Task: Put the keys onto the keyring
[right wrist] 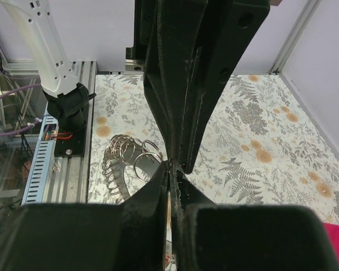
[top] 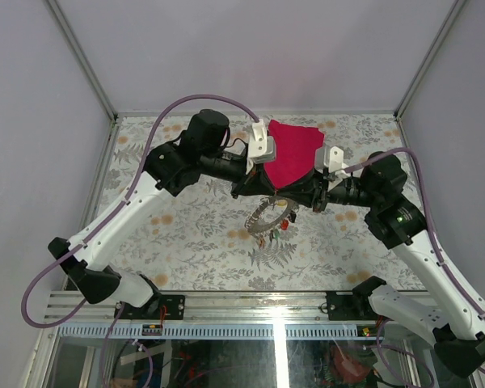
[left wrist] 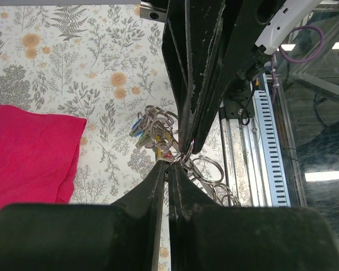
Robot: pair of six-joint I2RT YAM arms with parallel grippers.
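Note:
The keyring [top: 261, 217], a wide grey band carrying several small wire rings, hangs tilted over the table just below where my two grippers meet. It shows in the right wrist view [right wrist: 114, 169] and partly in the left wrist view [left wrist: 206, 169]. Keys with blue, green and red heads [left wrist: 142, 129] hang in the bunch, and they show in the top view [top: 281, 222]. My left gripper [left wrist: 170, 165] and right gripper [right wrist: 170, 164] are both shut, tip to tip, pinching the ring bunch. In the top view the left gripper [top: 273, 196] and right gripper [top: 289, 200] touch.
A red folded cloth [top: 295, 153] lies on the floral table behind the grippers, and it shows in the left wrist view [left wrist: 28, 152]. A metal rail with black arm mounts [top: 250, 305] runs along the near edge. Grey walls [top: 48, 121] close the sides and back.

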